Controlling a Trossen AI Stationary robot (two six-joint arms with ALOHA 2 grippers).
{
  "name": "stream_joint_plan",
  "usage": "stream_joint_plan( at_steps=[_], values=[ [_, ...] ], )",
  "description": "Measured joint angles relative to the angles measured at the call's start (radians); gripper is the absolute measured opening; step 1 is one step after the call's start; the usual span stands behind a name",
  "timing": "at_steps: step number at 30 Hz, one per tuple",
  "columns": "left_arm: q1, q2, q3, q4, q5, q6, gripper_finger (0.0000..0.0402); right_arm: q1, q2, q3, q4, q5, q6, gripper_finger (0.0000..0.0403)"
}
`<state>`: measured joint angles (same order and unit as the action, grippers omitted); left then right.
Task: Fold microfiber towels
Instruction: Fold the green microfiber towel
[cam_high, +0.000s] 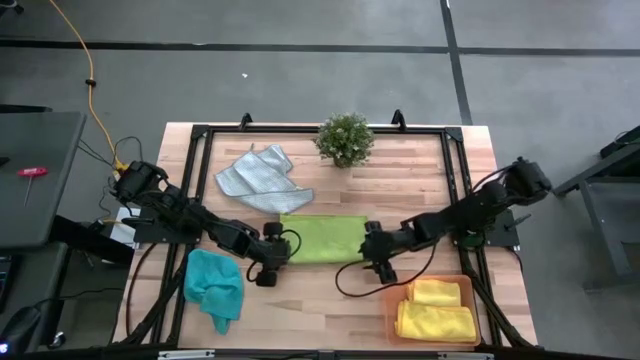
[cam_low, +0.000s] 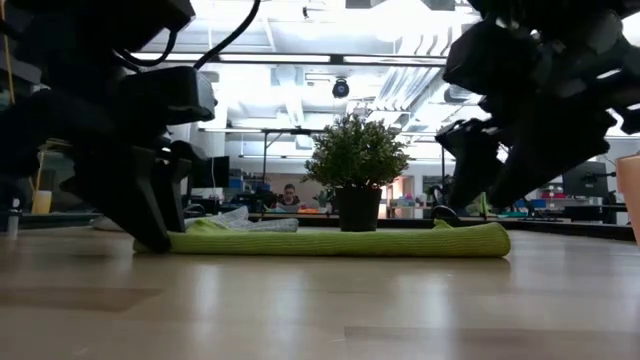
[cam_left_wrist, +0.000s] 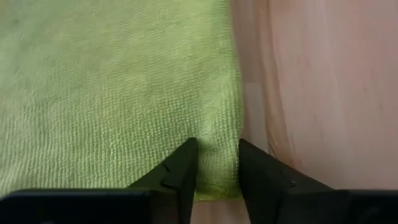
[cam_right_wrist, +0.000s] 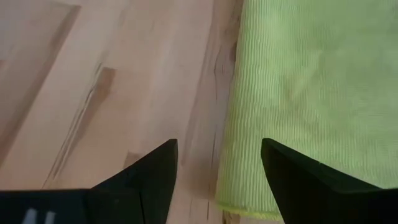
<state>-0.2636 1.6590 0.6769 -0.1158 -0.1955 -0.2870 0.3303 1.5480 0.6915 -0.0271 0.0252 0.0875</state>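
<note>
A lime green towel (cam_high: 320, 238) lies folded into a flat rectangle at the table's middle; it also shows in the low view (cam_low: 340, 241). My left gripper (cam_high: 272, 256) is down at the towel's near left corner, its fingers a narrow gap apart (cam_left_wrist: 217, 171). My right gripper (cam_high: 377, 258) is part open (cam_right_wrist: 217, 168) just off the towel's near right corner, raised above the table and touching nothing. A grey towel (cam_high: 260, 175) lies crumpled at the far left. A teal towel (cam_high: 214, 284) lies crumpled at the near left. Two yellow towels (cam_high: 437, 308) lie folded in the orange tray. My left gripper has its fingertips (cam_left_wrist: 186, 163) down on the lime green towel's near left corner (cam_left_wrist: 217, 155), slanting down from the table's left. A strip of the towel beside its edge shows between the two fingers. The towel lies flat on the table; I cannot tell whether it is pinched.
A potted plant (cam_high: 345, 138) stands at the far middle, behind the green towel. The orange tray (cam_high: 388, 312) sits at the near right corner. A black frame (cam_high: 300, 130) runs around the table's edges. Bare wood lies in front of the green towel.
</note>
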Motion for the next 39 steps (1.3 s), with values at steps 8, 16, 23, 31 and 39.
stream_joint_plan(
  at_steps=[8, 16, 23, 31, 39],
  values=[
    [0.001, 0.001, -0.001, 0.001, -0.033, -0.103, 0.0031, -0.01, 0.108, 0.124, -0.127, -0.019, 0.008, 0.0224],
    [0.001, 0.001, -0.002, 0.001, -0.032, -0.103, 0.0005, -0.016, 0.129, 0.154, -0.215, -0.017, 0.077, 0.0224],
    [0.001, 0.001, -0.002, -0.001, -0.029, -0.105, 0.0007, -0.016, 0.167, 0.156, -0.234, -0.016, 0.111, 0.0218],
    [0.024, 0.001, -0.002, 0.005, -0.014, -0.141, 0.0007, -0.042, 0.172, 0.157, -0.247, 0.026, 0.13, 0.009],
    [0.049, -0.007, -0.002, 0.004, -0.021, -0.129, 0.0007, -0.089, 0.154, 0.153, -0.274, 0.019, 0.136, 0.0026]
  ],
)
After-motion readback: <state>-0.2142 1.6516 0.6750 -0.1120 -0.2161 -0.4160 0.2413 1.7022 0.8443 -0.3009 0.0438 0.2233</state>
